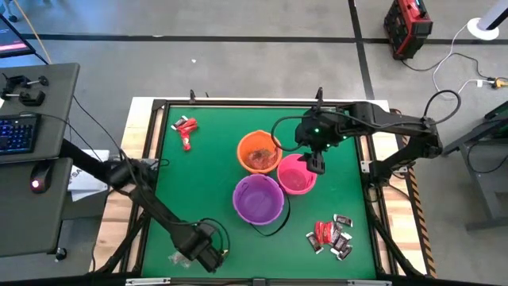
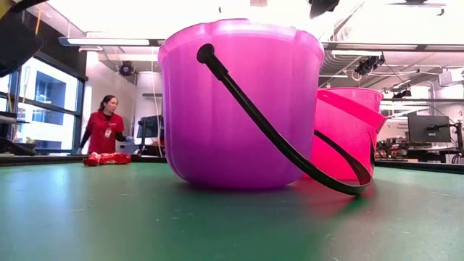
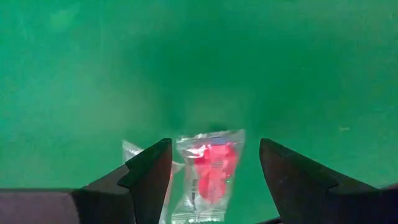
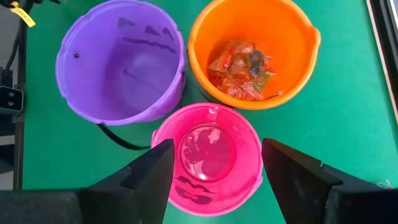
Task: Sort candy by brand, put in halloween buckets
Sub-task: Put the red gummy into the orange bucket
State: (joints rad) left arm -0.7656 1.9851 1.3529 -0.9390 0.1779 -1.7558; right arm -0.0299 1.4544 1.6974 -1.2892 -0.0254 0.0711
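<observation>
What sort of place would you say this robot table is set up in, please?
Probably a robotics lab or workshop: the green table stands on a bare concrete floor, a desk with keyboard sits beside it, and monitors and ceiling strip lights fill the room behind.

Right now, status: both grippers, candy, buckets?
Left gripper open, low over a red-and-clear candy between its fingers. Right gripper open, empty, above pink bucket. Orange bucket holds candy; purple bucket empty. Nothing blocking.
</observation>
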